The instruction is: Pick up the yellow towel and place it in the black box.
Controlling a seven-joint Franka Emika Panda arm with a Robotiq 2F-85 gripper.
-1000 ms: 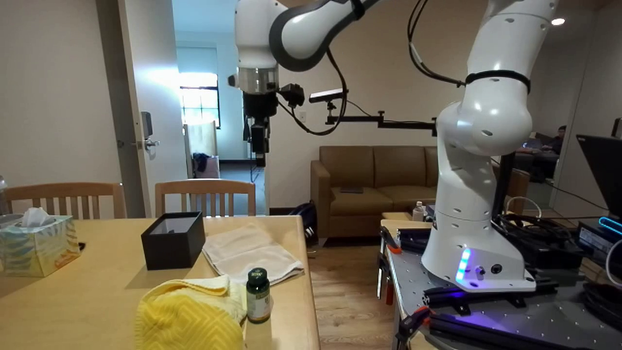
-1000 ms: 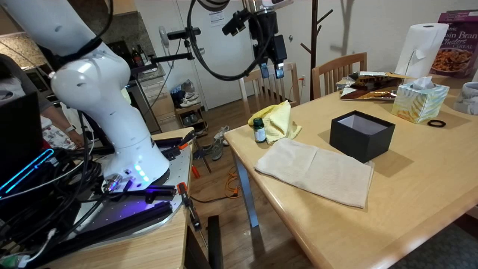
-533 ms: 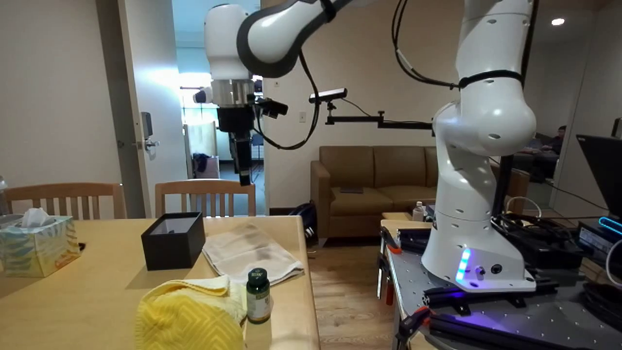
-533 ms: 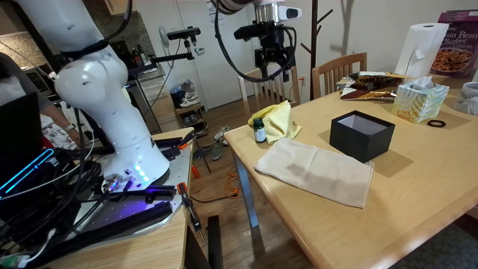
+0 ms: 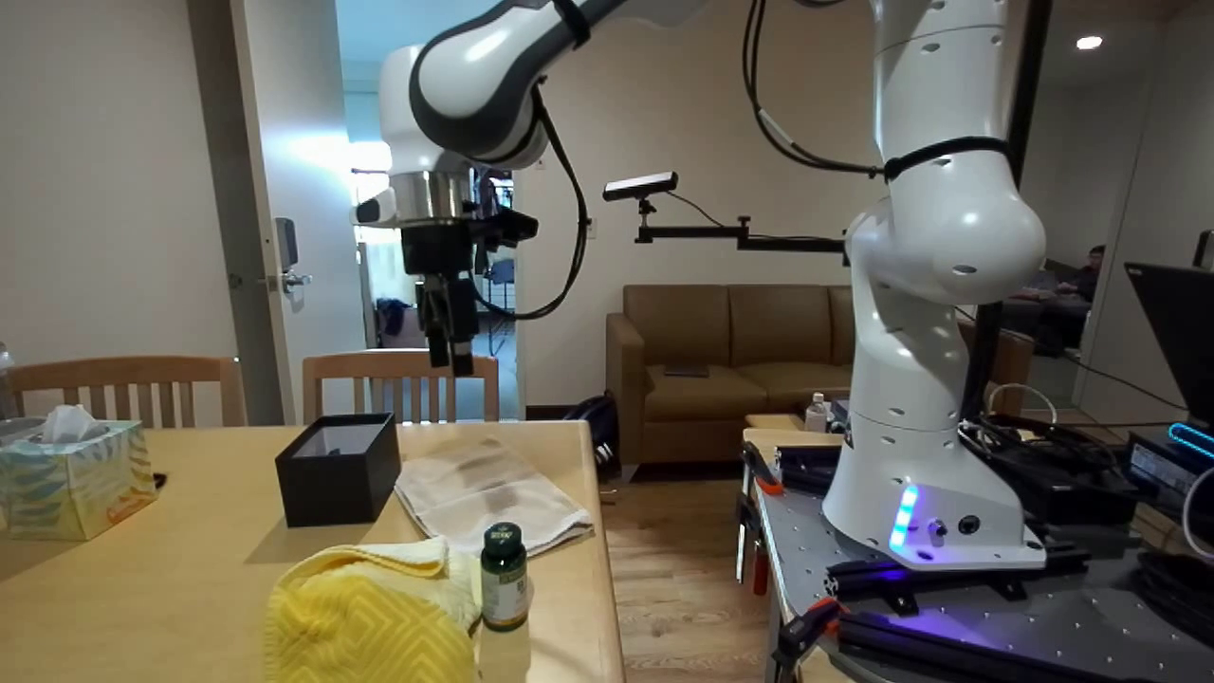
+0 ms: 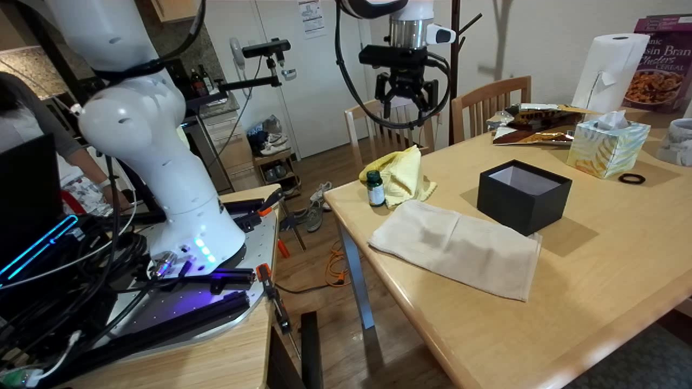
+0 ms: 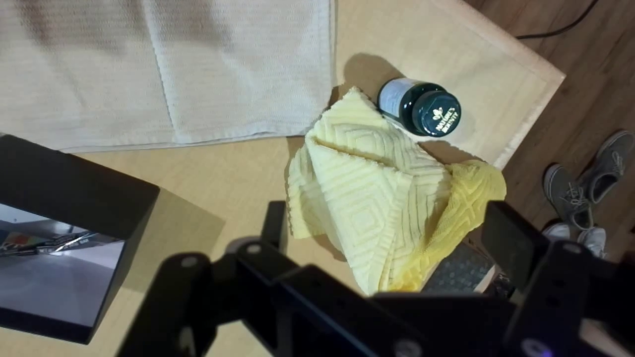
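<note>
My pincer [image 7: 392,229] hangs higher than the bottle [image 7: 417,106], its jaws spread wide with nothing between them. The yellow towel [image 7: 367,208] lies crumpled on the desk [image 7: 243,171] just beside that bottle; whether they touch I can't tell. The black box [image 6: 501,202] stands well apart from the bottle. If I come down off-centre, a jaw could tip the bottle over, and pinching only a loose outer fold might let the towel slip free

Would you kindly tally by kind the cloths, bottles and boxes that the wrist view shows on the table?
Cloths: 2 (yellow towel, beige cloth)
Bottles: 1 (dark green bottle)
Boxes: 1 (black box)
Total: 4
</note>
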